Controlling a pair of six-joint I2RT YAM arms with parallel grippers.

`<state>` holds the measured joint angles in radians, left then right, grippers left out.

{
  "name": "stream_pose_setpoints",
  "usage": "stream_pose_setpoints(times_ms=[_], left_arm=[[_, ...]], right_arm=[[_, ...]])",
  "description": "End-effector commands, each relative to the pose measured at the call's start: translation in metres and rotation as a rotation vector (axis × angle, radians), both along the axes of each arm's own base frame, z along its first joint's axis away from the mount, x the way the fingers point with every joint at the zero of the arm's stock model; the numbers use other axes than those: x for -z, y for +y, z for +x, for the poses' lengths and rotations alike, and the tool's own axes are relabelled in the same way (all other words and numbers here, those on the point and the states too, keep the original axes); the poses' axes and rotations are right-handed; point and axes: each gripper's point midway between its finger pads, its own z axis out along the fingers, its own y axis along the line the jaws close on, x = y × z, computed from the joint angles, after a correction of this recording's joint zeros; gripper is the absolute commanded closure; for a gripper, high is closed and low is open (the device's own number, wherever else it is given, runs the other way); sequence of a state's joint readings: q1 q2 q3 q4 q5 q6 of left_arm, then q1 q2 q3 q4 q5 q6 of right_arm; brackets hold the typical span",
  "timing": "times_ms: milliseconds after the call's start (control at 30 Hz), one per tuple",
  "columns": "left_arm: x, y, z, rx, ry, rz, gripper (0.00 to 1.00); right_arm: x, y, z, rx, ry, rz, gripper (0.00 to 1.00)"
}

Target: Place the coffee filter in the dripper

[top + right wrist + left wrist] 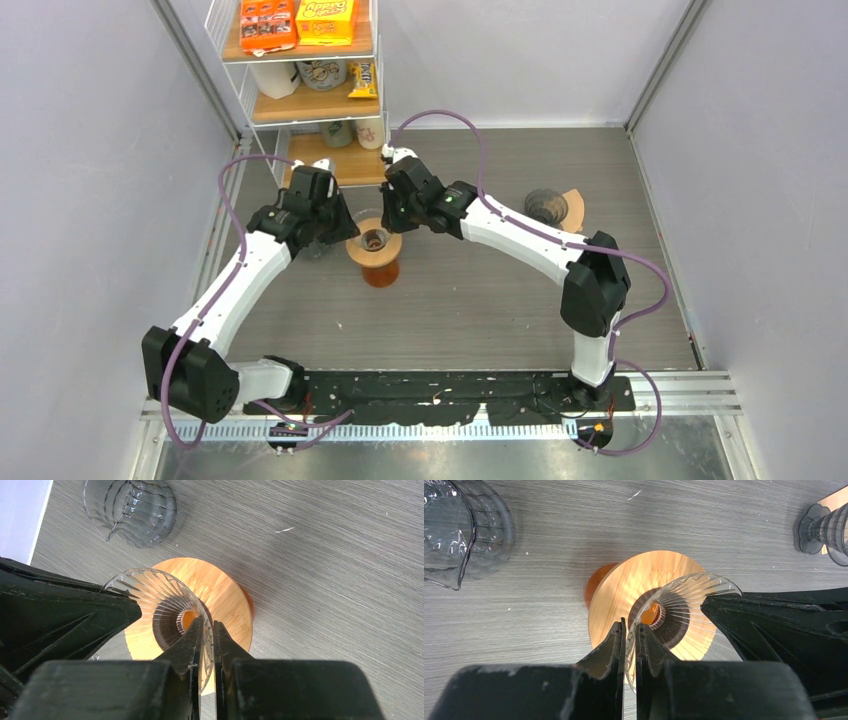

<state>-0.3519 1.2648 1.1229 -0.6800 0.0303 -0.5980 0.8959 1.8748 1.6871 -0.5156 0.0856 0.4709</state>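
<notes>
A clear ribbed glass dripper (pixel 376 239) sits in a round wooden collar (pixel 388 252) on an orange base (pixel 381 273) at mid-table. My left gripper (pixel 338 226) is shut on the dripper's left rim. My right gripper (pixel 398 214) is shut on its right rim. The left wrist view shows the dripper (pixel 689 595) pinched between the left gripper's (pixel 630 630) fingers. The right wrist view shows the dripper (pixel 145 587) pinched by the right gripper (pixel 208 627). A tan paper filter (pixel 574 206) lies at the far right, partly under a dark glass piece (pixel 545 206).
A clear glass carafe (pixel 464 530) stands just left of the dripper and also shows in the right wrist view (pixel 130 510). A wire shelf (pixel 310 100) with snack boxes and cups stands at the back left. Grey walls close in both sides.
</notes>
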Motion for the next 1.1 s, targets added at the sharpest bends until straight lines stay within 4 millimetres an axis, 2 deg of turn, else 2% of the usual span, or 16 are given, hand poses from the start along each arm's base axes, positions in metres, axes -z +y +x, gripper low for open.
stream_pose_setpoints(times_ms=[0,100,333,500,600,733,833,900,933,967,1067], left_arm=[[-0.013,-0.006,-0.005,0.039,-0.031,-0.004,0.85],[-0.016,-0.005,-0.005,0.047,-0.047,0.003,0.78],[-0.026,-0.006,-0.005,0.065,-0.074,0.000,0.69],[-0.036,-0.004,-0.006,0.060,-0.115,0.001,0.59],[-0.045,0.000,-0.006,0.048,-0.144,0.005,0.46],[-0.064,0.009,-0.004,0.008,-0.210,0.018,0.19],[-0.084,0.013,-0.005,-0.004,-0.260,0.016,0.01],[-0.097,0.016,-0.007,-0.012,-0.294,0.015,0.01],[-0.103,0.018,-0.008,-0.015,-0.313,0.013,0.00],[-0.109,0.019,-0.010,-0.014,-0.331,0.012,0.01],[-0.126,0.027,-0.021,-0.025,-0.400,0.004,0.00]], right_arm=[[0.004,0.002,-0.018,-0.037,0.002,-0.051,0.87],[0.002,0.003,-0.021,-0.044,-0.005,-0.047,0.83],[-0.003,0.004,-0.023,-0.047,-0.018,-0.041,0.75],[-0.012,0.001,-0.020,-0.029,-0.039,-0.034,0.60],[-0.024,0.001,-0.018,-0.023,-0.063,-0.017,0.55],[-0.046,0.001,-0.013,-0.017,-0.113,0.008,0.44],[-0.070,-0.003,-0.008,0.004,-0.167,0.031,0.33],[-0.086,-0.007,-0.007,0.015,-0.202,0.048,0.19],[-0.091,-0.009,-0.007,0.019,-0.213,0.051,0.04],[-0.100,-0.015,-0.007,0.032,-0.236,0.062,0.00],[-0.119,-0.035,-0.005,0.078,-0.305,0.058,0.04]])
